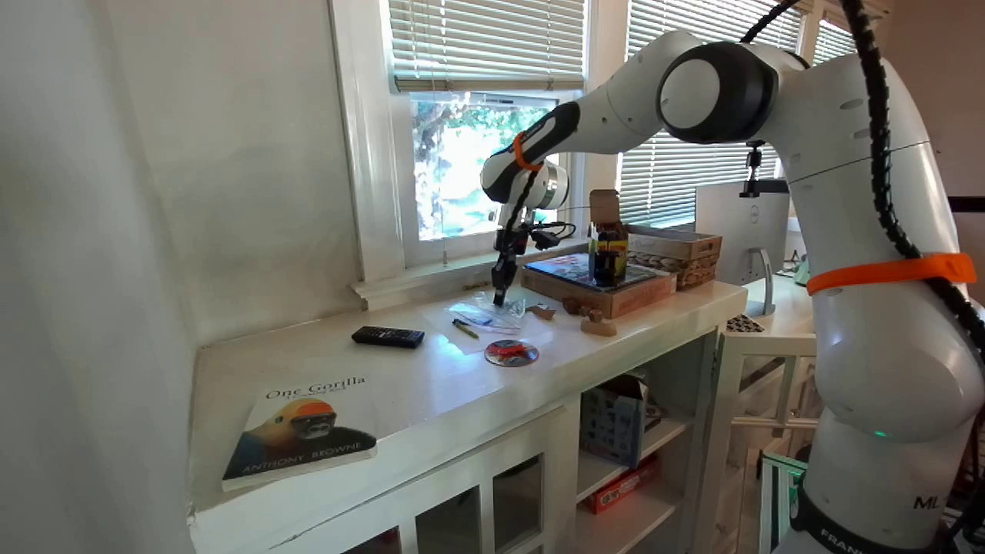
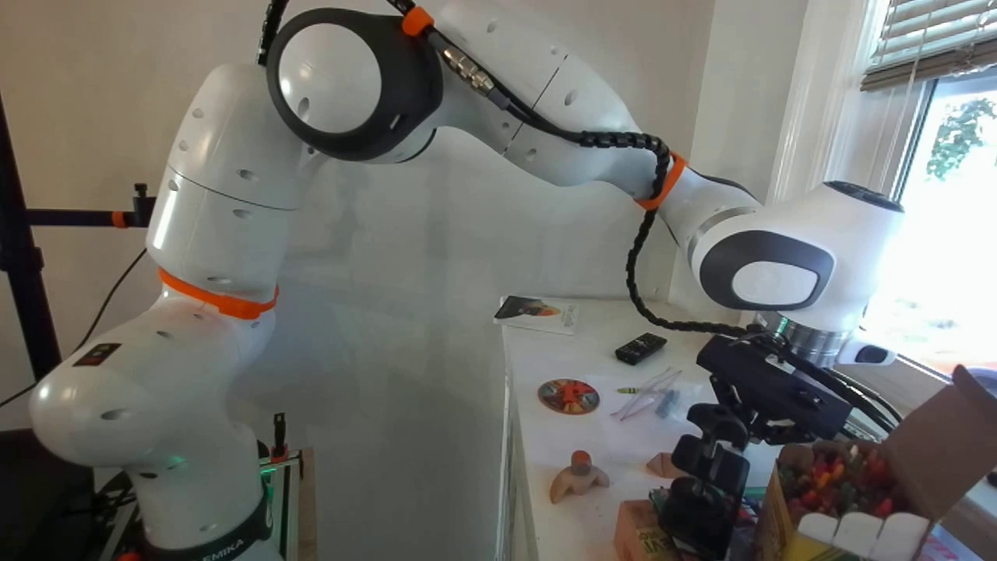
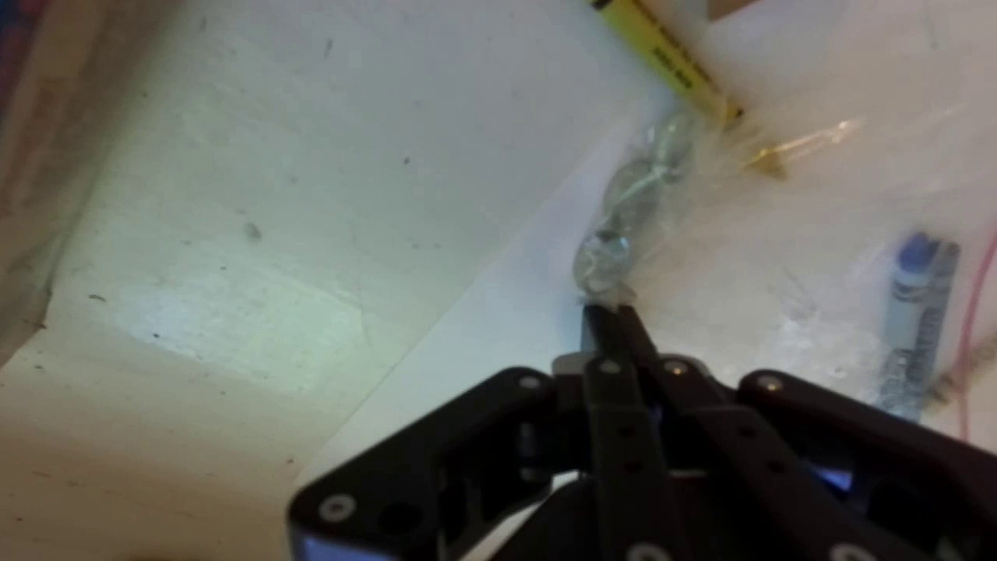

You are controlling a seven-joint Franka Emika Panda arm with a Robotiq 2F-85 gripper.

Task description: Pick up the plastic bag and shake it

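Observation:
The clear plastic bag (image 1: pixel 486 315) lies on white paper on the countertop. It also shows in an exterior view (image 2: pixel 668 399), with its pinkish seal lines, and in the wrist view (image 3: pixel 779 265). A blue crayon (image 3: pixel 907 312) shows in or under the bag; I cannot tell which. My gripper (image 1: pixel 500 301) points down at the bag's window-side end. In the wrist view, its fingers (image 3: pixel 609 312) are nearly together, with bunched, shiny plastic right at the tips. They look shut on the bag's edge. The exact grip is too blurred to see fully.
A puzzle box (image 1: pixel 600 288) bearing an open crayon box (image 2: pixel 853 483) stands beside the gripper. Brown pieces (image 2: pixel 578 477), a round disc (image 1: pixel 512 353), a yellow crayon (image 3: pixel 662 54), a black remote (image 1: pixel 388 336) and a gorilla book (image 1: pixel 300 431) lie around. The window sill (image 1: pixel 431 277) is behind.

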